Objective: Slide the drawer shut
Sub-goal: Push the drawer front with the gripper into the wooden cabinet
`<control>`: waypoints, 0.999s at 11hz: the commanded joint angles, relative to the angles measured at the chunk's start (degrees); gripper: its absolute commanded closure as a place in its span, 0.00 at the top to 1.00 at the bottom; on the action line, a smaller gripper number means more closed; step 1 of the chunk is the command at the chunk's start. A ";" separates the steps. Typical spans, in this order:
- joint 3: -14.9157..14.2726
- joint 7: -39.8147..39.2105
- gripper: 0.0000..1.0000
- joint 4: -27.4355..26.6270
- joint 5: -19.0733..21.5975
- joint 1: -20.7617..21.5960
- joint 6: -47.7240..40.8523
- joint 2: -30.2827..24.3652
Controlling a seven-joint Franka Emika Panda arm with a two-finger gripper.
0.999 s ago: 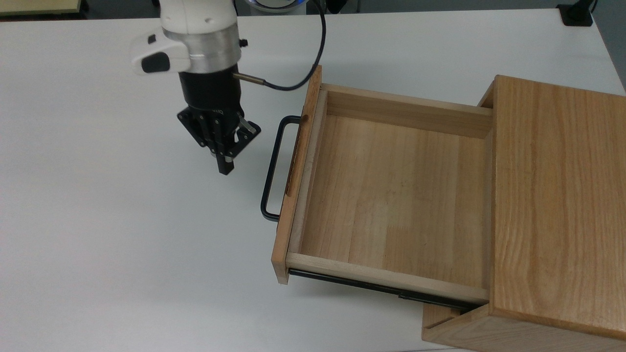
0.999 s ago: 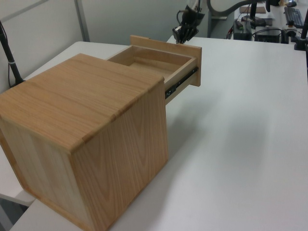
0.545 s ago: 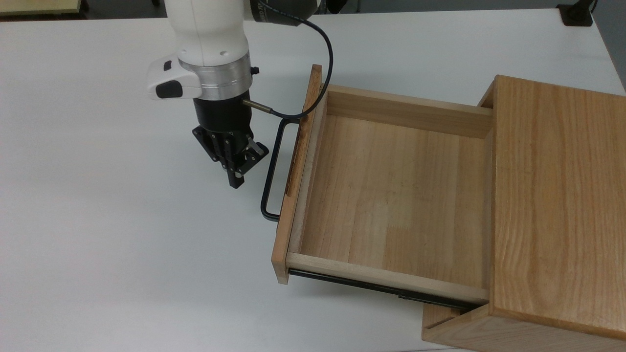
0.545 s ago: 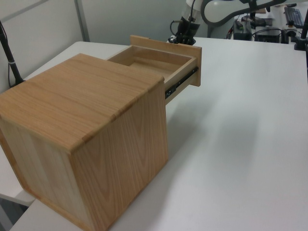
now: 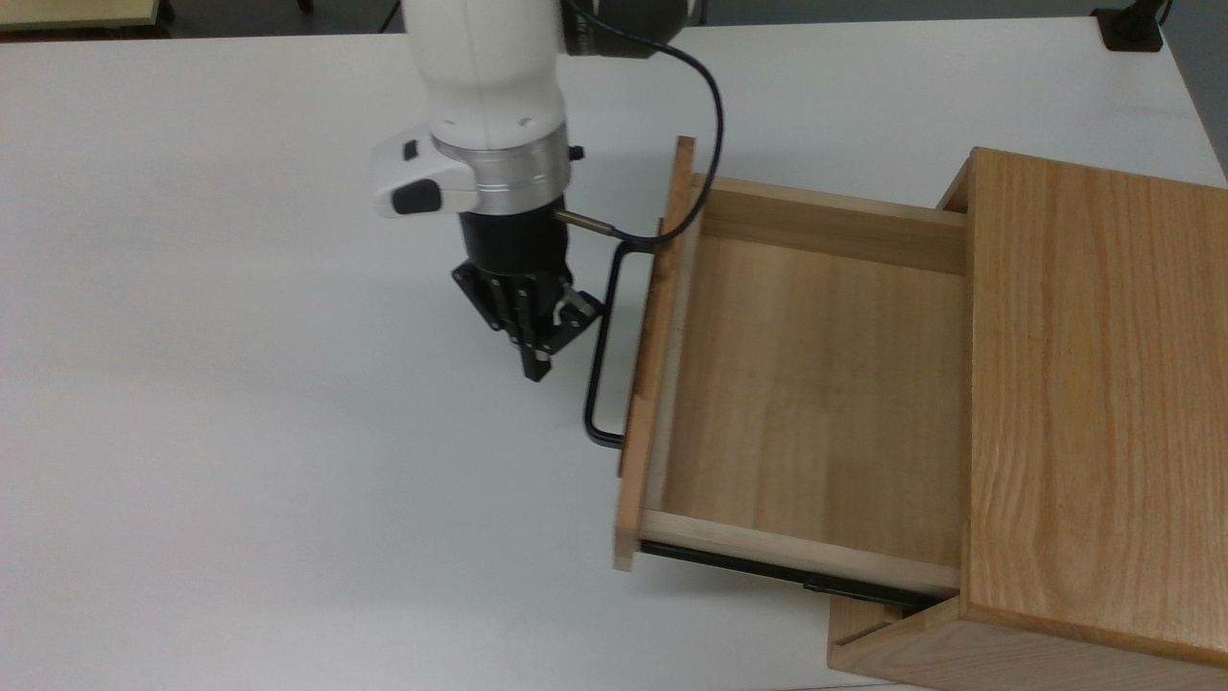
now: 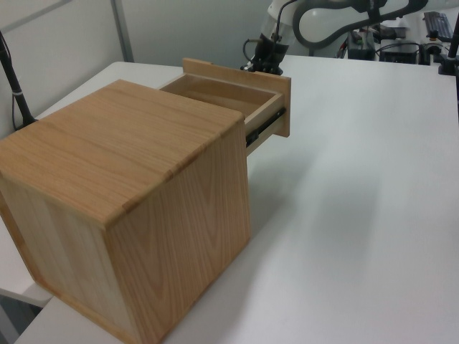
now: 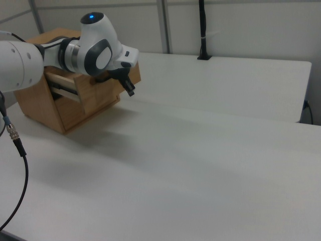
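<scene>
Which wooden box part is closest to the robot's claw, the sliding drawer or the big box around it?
The drawer, pulled out from the cabinet. Its front panel and black handle sit right beside the gripper; the cabinet lies beyond, at the top view's right.

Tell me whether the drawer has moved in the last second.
Yes. In the top view the drawer has slid right, further into the cabinet, with the tool beside its handle.

open table (image 5: pixel 240 432), handle (image 5: pixel 597 374) fronting drawer (image 5: pixel 815 384)

Bright, even overhead light leaves the white table (image 5: pixel 240 432) nearly washed out. Soft shadows spread on it beside the wooden cabinet (image 6: pixel 136 215) and beneath the drawer (image 5: pixel 815 384). The top view is mildly grainy.
</scene>
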 commanded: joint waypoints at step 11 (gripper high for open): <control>2.40 14.21 0.00 12.08 -8.12 8.57 5.80 9.33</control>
